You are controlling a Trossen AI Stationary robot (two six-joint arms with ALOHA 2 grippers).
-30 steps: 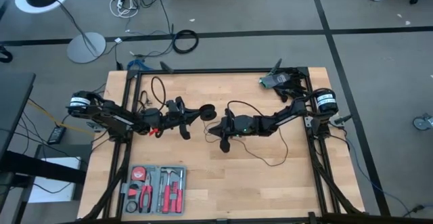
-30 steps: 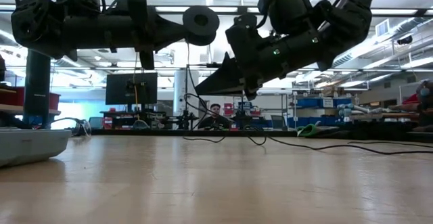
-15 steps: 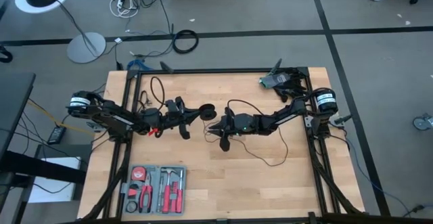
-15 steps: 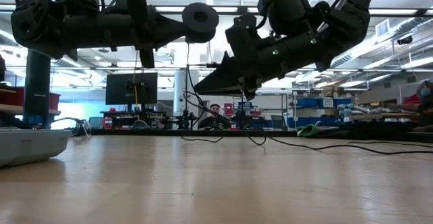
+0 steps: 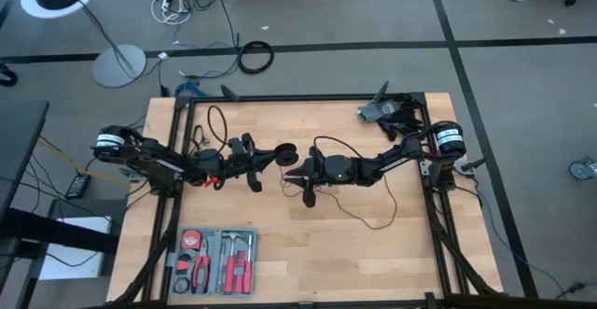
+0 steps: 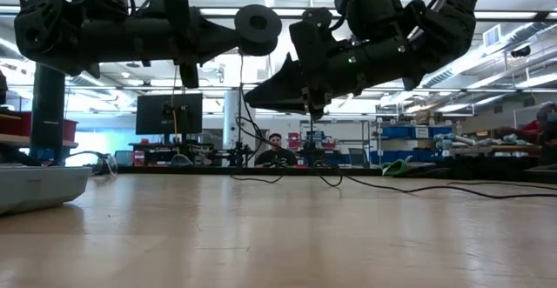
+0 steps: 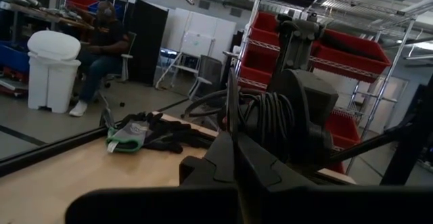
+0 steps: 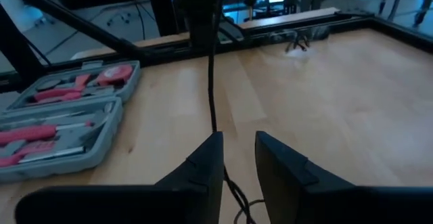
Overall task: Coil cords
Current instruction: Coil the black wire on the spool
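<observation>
Layout of the table, high view.
The light wooden table (image 5: 373, 262) fills the frame's centre. The grey plastic tool case (image 5: 213, 261) lies at lower left, the dark and green gloves (image 5: 385, 111) at upper right. The thin black looped cord (image 5: 359, 214) trails right of centre; the left gripper's round black puck (image 5: 287, 155) hangs mid-table between both arms.

White lettering runs along both dark robot arms in the low view, cut off by the frame: the left arm (image 6: 52, 27), upper left, and the right arm (image 6: 452, 10), upper right. No word reads whole; nothing else is legible.
</observation>
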